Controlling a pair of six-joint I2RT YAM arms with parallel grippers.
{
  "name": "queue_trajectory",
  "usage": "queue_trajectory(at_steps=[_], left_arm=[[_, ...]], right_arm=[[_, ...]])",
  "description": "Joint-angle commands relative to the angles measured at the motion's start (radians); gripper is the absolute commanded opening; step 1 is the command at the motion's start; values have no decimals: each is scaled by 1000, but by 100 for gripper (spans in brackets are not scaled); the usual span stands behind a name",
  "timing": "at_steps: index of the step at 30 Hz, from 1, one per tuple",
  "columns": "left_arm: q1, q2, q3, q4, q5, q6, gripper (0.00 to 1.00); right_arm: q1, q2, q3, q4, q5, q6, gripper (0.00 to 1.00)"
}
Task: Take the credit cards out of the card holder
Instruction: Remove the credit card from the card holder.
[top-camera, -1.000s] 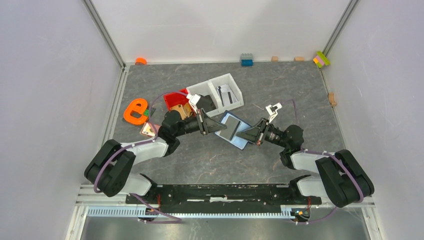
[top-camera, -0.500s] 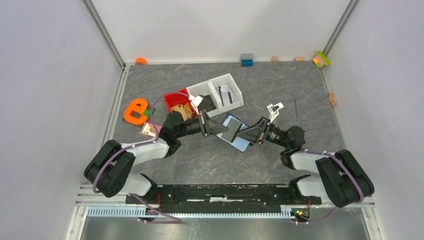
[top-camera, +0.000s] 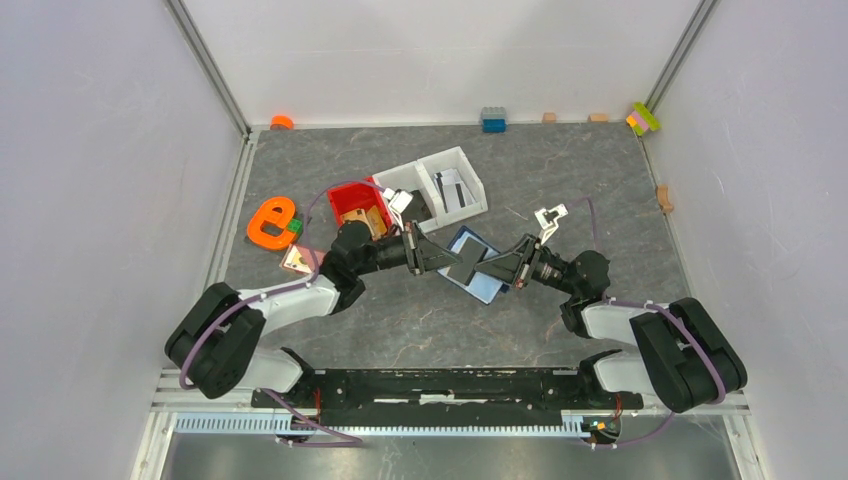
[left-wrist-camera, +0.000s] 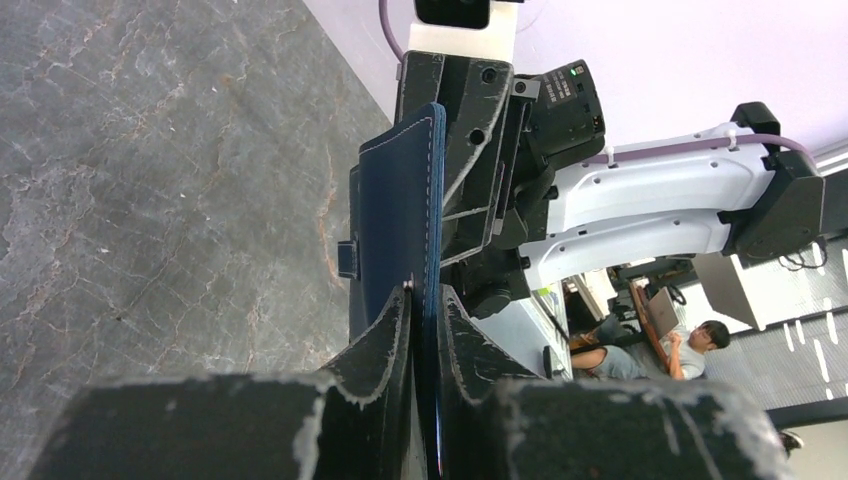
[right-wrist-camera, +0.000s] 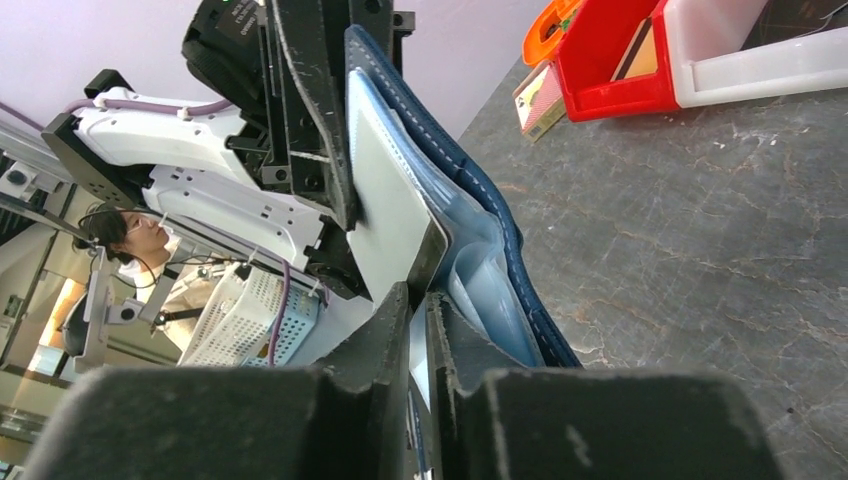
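Right gripper is pinching narrowly on the near edge of a grey card, its fingers closed down to the card's thickness. The card is sitting partly inside the light blue lining of the card holder, with much of its face already showing outside the pocket. Left gripper is clamping the opposite, navy edge of the card holder, its fingers nearly together around the thin leather. Seen from above, the two arms are meeting between their bases, holding the opened card holder off the table, just in front of a white bin.

As a judgement, the task is looking partly done. Flat grey pieces are lying in the right compartment of the white bin, and they are looking like cards taken out already, though they are too small to be sure. The grey card in the right gripper is not yet free of the pocket, so the pull apart is the step in hand. Whether more cards are hiding behind it in the lining cannot be told. After this one is coming clear, it is probably needing to go to the bin.
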Motion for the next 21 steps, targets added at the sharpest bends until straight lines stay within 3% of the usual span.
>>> queue_trajectory(at_steps=[1, 3, 8, 16, 21], left_arm=[[-59, -17, 57, -15, 48, 58, 2], [-59, -26, 53, -17, 47, 61, 2], [-43, -70, 28, -23, 15, 62, 11], [46, -148, -53, 58, -11, 1, 4], [54, -162, -63, 62, -19, -1, 4]], right_arm=[[10, -1, 32, -2, 17, -30, 10], [9, -7, 34, -25, 20, -48, 1], [8, -31, 37, -93, 34, -91, 0], [6, -44, 49, -181, 46, -141, 0], [6, -50, 49, -189, 49, -145, 0]])
